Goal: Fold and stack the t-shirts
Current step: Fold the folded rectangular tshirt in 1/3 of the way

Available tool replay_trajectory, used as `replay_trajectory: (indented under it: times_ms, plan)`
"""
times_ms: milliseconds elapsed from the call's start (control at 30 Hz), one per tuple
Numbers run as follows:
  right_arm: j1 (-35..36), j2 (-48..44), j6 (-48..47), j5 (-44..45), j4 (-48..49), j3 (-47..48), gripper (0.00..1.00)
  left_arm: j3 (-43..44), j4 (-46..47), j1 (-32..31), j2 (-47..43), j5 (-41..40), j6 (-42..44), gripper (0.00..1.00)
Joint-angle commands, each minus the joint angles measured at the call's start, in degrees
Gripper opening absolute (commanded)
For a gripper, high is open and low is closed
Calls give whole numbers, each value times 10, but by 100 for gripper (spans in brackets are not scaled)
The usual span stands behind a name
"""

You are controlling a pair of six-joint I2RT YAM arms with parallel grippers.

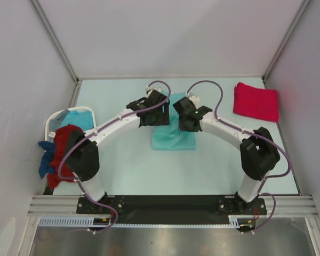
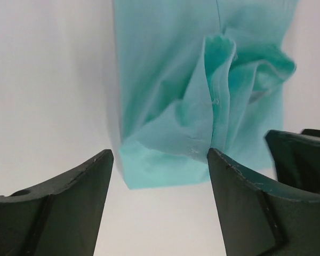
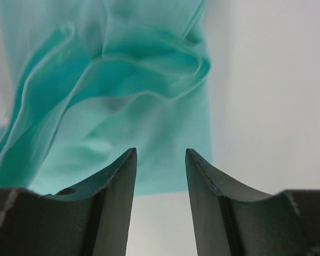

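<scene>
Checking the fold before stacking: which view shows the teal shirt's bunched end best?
Left wrist: the teal shirt covers about half of it, crumpled pleats and near edge sharp. Right wrist shows the rumpled cloth, but blurrier. Top view shows it small, partly hidden.

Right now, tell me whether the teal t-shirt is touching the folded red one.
Apart. The top view shows a strip of bare table between the teal t-shirt and the folded red t-shirt.

1. Top view: bright, even, diffuse overhead light; faint soft shadows on the table [image 1: 122, 170]; sharp across the table.
2. Left wrist: light teal t-shirt [image 2: 165, 80] crisp, table overexposed to near-white; left fingers [image 2: 64, 208] dark, soft-focus.
3. Right wrist: shirt folds blurred, soft shadow beside the shirt; right fingers [image 3: 106, 208] underexposed.
</scene>
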Motion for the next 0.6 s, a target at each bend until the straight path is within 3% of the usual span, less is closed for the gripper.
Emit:
replay_trajectory:
  times_ms: [0, 200, 567]
  plan:
    - [48, -8, 41, 10, -5, -43, 47, -43, 12, -46, -9, -11, -28, 78]
    - [57, -13, 48, 20, 10, -54, 47, -41, 17, -54, -5, -48, -7, 78]
    - [13, 40, -2, 16, 9, 35, 46, 58, 0, -18, 26, -55, 18, 79]
